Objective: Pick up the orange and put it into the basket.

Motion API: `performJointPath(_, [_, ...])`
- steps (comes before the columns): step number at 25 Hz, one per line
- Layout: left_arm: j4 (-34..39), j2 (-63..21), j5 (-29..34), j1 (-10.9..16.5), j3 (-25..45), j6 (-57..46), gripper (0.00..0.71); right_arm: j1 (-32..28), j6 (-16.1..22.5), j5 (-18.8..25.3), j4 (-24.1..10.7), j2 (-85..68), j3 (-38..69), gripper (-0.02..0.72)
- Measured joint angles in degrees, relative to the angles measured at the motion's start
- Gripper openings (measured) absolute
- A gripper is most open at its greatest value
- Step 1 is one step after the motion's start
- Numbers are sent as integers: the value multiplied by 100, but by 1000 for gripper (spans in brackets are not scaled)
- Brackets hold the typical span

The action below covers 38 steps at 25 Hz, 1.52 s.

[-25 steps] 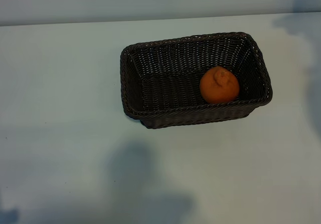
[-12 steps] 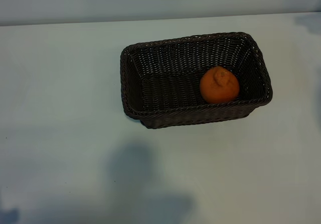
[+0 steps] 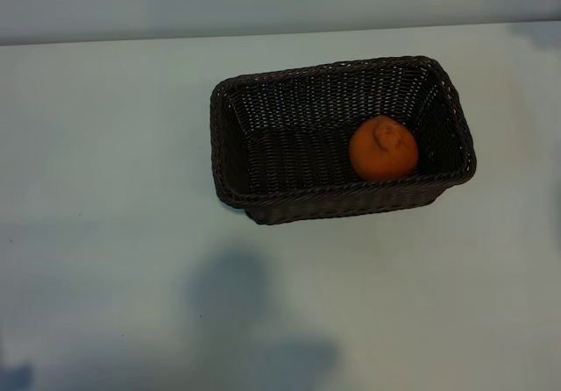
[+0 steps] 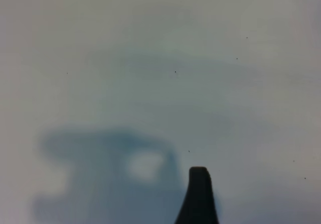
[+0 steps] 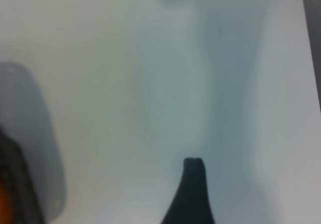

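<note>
The orange (image 3: pixel 383 148) sits inside the basket (image 3: pixel 230 137) on the worktop (image 3: pixel 105 163). Both tools are spread wide and seem to hold nothing.

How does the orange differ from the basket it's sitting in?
The orange is small, round and bright orange; the basket is far larger, rectangular and dark brown. The orange's skin is dimpled with a lumpy stem end facing up, while the basket is woven wicker with a braided rim. The orange lies inside; the basket stands on the table.
</note>
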Motion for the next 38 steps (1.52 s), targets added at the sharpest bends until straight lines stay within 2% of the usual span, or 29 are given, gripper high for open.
performJointPath(7, [0,0,0,0,0,0,592,0,-63,27,356,-1530,61,567])
performJointPath(14, [0,0,0,0,0,0,592,0,-184,31,363,-3451,574,562])
performJointPath(25, [0,0,0,0,0,5,592,0,-672,-76,376,-6263,2832,562])
performJointPath(30, [0,0,0,0,0,23,592,8,-712,-669,325,-7597,4187,560])
performJointPath(33, [0,0,0,0,0,23,592,236,-635,-1077,307,-8320,4998,560])
performJointPath(38, [0,0,0,0,0,23,592,742,-609,-1071,220,-9432,6060,560])
